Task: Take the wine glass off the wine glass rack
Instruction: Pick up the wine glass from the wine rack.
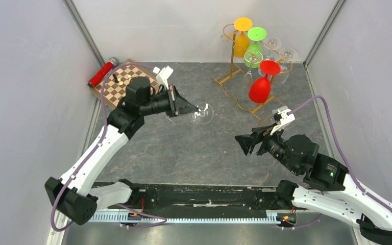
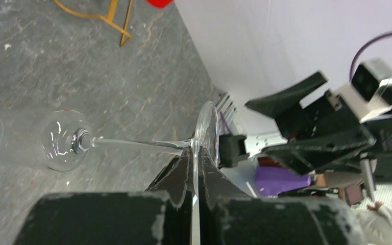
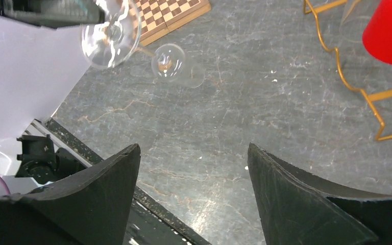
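The left gripper (image 1: 186,107) sits a little above and left of the middle of the top view, pinched shut on the flat round foot of a clear wine glass (image 1: 202,115). This glass is off the rack and well apart from it, out over the grey stone-patterned table (image 1: 184,158). In the left wrist view the two dark fingers (image 2: 178,176) clamp the foot's rim from both sides, and the thin stem runs level toward the left of the frame to the rounded bowl, which hangs well above the tabletop. The bowl does not touch the surface. The tall gold wire wine glass rack (image 1: 228,75) stands in the upper right of the top view, carrying an orange glass (image 1: 243,24), a green glass (image 1: 256,33), a red glass (image 1: 260,89) and some clear ones, all hanging bowl-down. The right gripper (image 1: 247,143) is at lower right of centre, its black fingers (image 3: 107,189) spread wide with nothing between them, pointing toward the held glass. A brown-and-cream wooden chessboard (image 1: 120,81) lies at upper left, with a red cylinder (image 1: 102,74) just beside its far corner.
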### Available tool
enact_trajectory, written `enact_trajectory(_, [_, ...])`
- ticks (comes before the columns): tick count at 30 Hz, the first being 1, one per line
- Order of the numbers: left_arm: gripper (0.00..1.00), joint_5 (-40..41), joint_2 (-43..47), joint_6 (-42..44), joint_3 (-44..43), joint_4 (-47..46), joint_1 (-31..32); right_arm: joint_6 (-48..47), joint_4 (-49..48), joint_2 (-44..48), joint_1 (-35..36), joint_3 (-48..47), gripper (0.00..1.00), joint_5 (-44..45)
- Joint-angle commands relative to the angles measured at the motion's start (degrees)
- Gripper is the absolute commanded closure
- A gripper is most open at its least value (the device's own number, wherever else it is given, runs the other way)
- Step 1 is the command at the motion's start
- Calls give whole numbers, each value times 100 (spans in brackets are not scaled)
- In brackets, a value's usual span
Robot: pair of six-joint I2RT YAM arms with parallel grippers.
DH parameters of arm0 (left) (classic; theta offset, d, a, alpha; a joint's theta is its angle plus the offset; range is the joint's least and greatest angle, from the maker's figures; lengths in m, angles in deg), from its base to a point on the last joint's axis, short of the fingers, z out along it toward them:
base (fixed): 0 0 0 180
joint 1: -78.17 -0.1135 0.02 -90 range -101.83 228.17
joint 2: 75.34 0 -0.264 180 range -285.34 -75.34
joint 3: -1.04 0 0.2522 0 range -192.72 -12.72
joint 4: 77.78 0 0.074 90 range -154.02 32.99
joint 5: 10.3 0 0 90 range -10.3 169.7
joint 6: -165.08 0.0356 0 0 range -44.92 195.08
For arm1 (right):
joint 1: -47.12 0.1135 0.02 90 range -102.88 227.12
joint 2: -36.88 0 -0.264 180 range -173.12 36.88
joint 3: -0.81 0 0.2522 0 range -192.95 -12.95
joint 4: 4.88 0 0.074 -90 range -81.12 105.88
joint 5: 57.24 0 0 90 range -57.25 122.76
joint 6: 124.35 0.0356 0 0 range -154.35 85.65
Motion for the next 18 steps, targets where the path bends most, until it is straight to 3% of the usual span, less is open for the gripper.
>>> enact_trajectory(1, [98, -220, 641, 908, 402, 111, 74, 684, 103, -104, 43, -245, 20, 163])
enact_trajectory(10, [98, 84, 1304, 1638, 1022, 568, 600, 1311, 74, -392, 43, -219, 21, -40])
enact_trajectory(18, [98, 1130, 1468, 2409, 1077, 1042, 1880, 1660, -67, -637, 43, -172, 22, -639])
